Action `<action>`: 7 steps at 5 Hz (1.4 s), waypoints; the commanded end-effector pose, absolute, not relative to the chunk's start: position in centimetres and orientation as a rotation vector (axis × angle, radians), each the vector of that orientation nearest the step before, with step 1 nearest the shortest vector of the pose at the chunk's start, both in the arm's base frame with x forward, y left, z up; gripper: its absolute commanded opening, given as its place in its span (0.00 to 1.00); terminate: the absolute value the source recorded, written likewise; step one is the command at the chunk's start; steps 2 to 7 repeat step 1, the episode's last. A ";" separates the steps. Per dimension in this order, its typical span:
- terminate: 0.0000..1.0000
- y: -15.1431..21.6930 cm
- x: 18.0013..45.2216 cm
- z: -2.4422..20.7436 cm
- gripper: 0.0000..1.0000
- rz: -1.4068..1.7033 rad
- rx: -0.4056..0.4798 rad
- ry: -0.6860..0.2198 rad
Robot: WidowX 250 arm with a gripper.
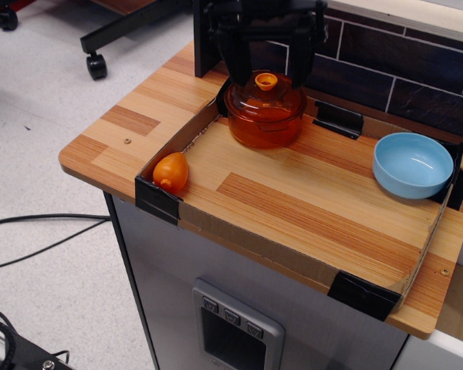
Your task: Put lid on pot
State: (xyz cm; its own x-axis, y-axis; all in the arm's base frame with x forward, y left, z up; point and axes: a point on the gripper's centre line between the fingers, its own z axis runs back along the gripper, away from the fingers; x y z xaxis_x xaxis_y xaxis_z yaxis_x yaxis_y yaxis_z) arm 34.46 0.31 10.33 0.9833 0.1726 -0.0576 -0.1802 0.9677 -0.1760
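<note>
I am seeing only the lower part of the gripper (267, 73); the top edge of the frame is cutting off its body and the arm above. Its two black fingers (235, 54) are hiding the far rim of the pot (264, 123) at twelve o'clock. The blue bowl (413, 165) is covering part of a black corner bracket (457, 181) at three o'clock. The wooden counter (131, 127) is running out of frame at right.
</note>
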 end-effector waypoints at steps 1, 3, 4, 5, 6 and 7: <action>1.00 0.7 34.7 12.7 1.00 0.156 -0.180 -0.028; 1.00 0.7 34.7 12.7 1.00 0.156 -0.180 -0.028; 1.00 0.7 34.7 12.7 1.00 0.156 -0.180 -0.028; 1.00 0.7 34.7 12.7 1.00 0.156 -0.180 -0.028; 1.00 0.7 34.7 12.7 1.00 0.156 -0.180 -0.028; 1.00 0.7 34.7 12.7 1.00 0.156 -0.180 -0.028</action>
